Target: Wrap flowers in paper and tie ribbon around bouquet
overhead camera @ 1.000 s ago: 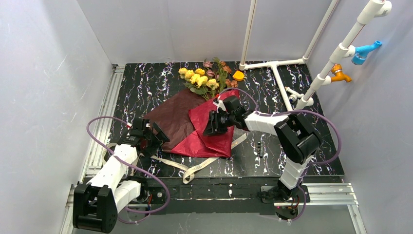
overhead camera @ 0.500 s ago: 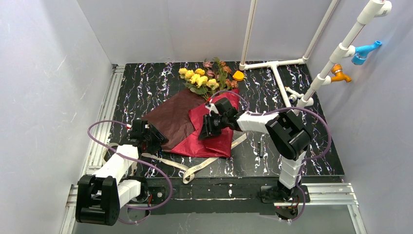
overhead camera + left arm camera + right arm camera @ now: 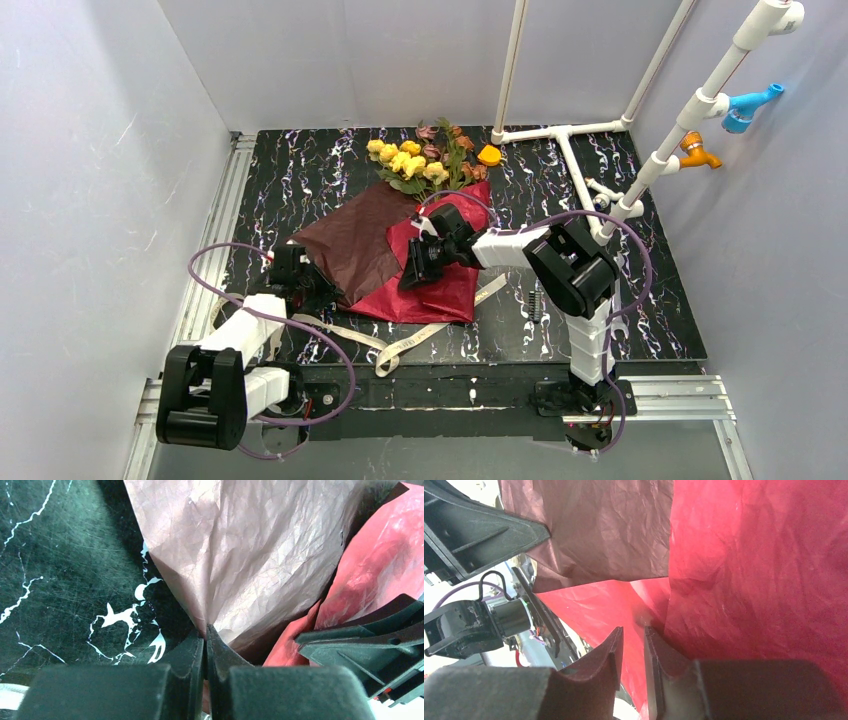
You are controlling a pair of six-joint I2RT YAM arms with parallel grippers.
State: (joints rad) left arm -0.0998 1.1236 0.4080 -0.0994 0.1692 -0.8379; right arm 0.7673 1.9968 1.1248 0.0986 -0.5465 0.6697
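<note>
Left wrist: left gripper (image 3: 205, 631) fingers pinch a maroon corner of the paper (image 3: 250, 555).
Right wrist: right gripper (image 3: 633, 632) fingers slightly apart over its red fold.
Top external: flowers (image 3: 412, 162) lie at the paper's far edge.

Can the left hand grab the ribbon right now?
Probably not yet. The left hand is shut on the paper corner. The ribbon lies bare nearby, so it would have to let go first.

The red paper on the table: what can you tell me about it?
The paper is a large, thin, crinkled sheet, bright red one side, dull maroon the other, spread out with red flaps folded over. The left gripper pinches the maroon part's near corner; the right gripper hovers narrowly open at a red crease.
</note>
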